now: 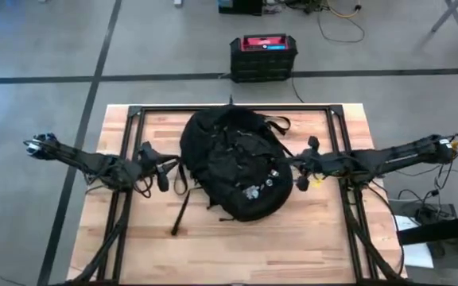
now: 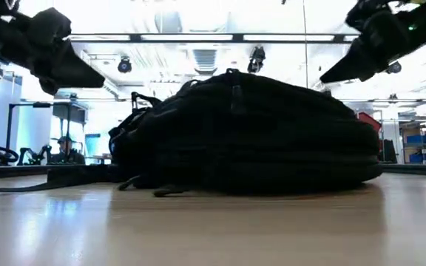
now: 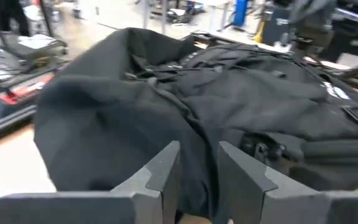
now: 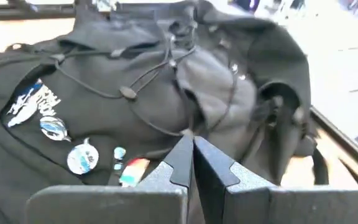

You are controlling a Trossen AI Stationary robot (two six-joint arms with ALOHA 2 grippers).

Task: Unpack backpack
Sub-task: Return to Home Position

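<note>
The backpack [image 1: 233,163] lies on the table [image 1: 308,238] between both claws, each just beside it. The left claw [image 1: 165,173] gapes slightly, empty; the right claw [image 1: 300,170] is pinched together, empty

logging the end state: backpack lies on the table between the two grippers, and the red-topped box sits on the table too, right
Not quite. The backpack does lie on the table between the left gripper and the right gripper, but the red-topped box stands on the floor beyond the table's far edge, not on the table. The high view shows this.
</note>
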